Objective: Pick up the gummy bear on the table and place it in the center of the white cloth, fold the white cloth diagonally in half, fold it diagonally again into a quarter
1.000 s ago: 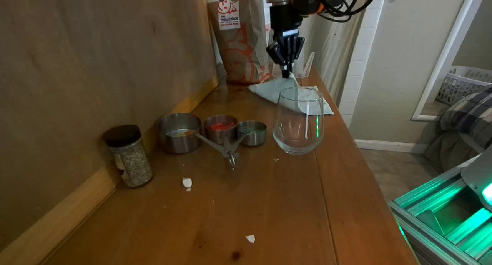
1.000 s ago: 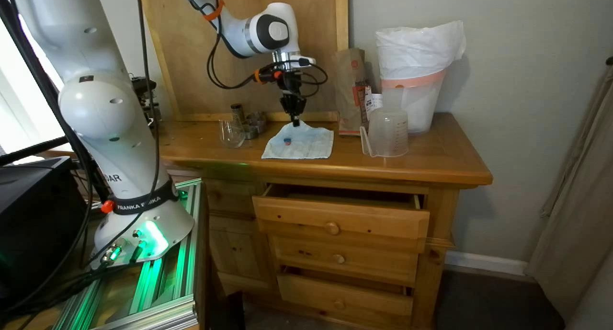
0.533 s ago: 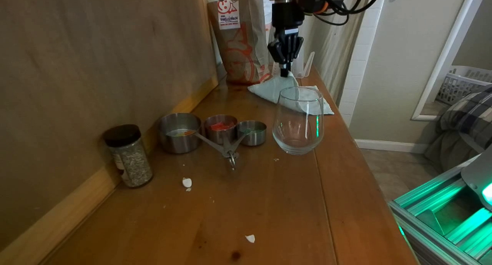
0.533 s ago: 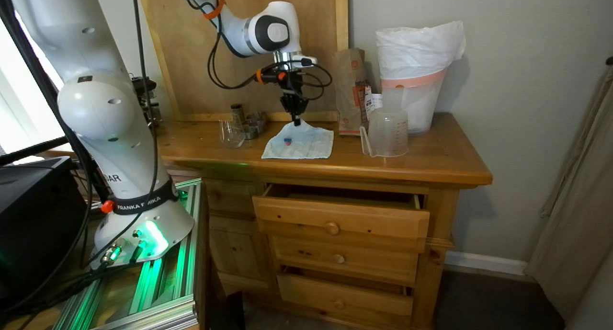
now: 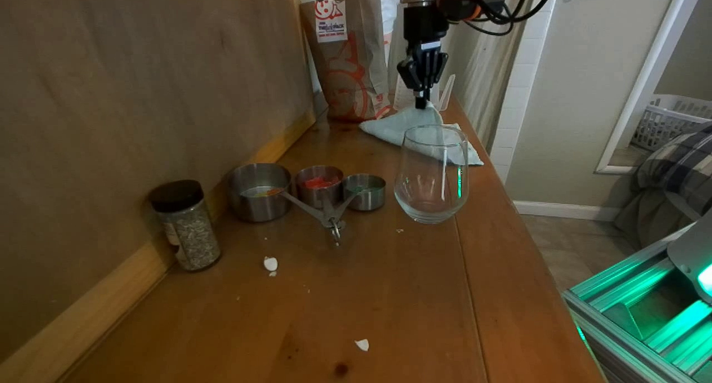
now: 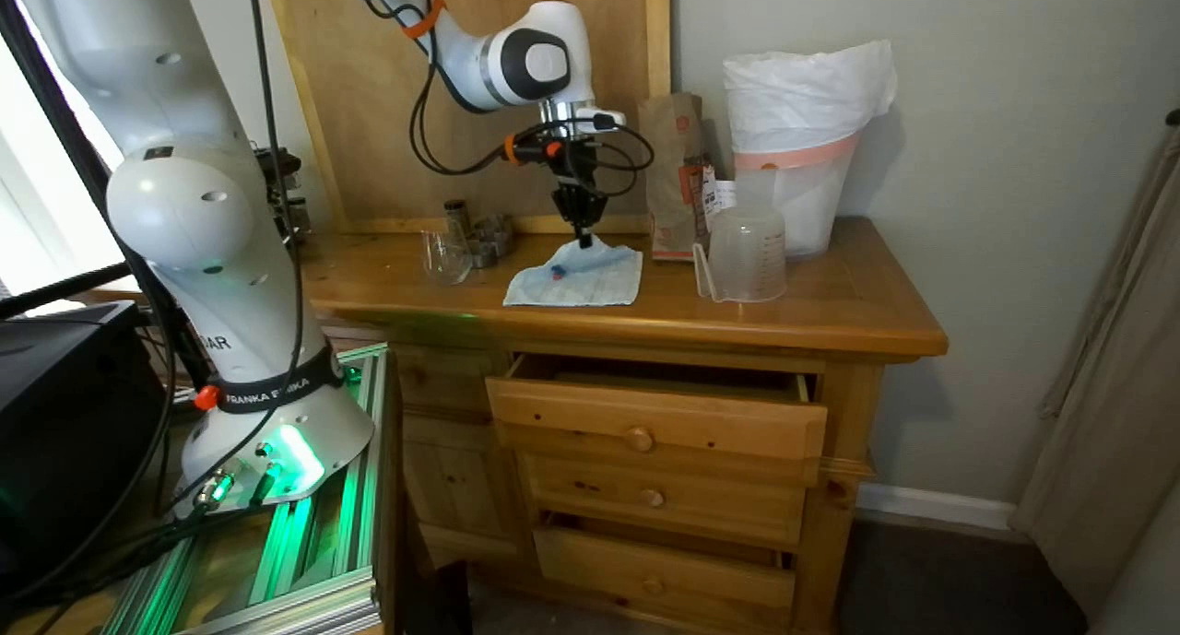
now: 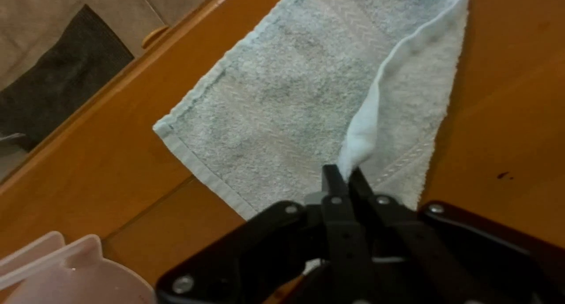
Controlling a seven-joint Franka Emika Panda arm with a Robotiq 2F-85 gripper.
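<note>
Cloth [image 7: 273, 101] lies on the table [image 5: 361, 294], its raised edge pinched in the gripper [image 7: 345, 171], jaws nearly together. The gummy bear [image 6: 558, 273] rests on the cloth; a glass [image 6: 446, 259] and a jug [image 6: 751, 262] stand to either side of it.

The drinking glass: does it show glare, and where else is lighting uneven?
In an exterior view, green and white streaks on the glass; in both exterior views, green glow on the metal frame; in the wrist view, jaws nearly black.
</note>
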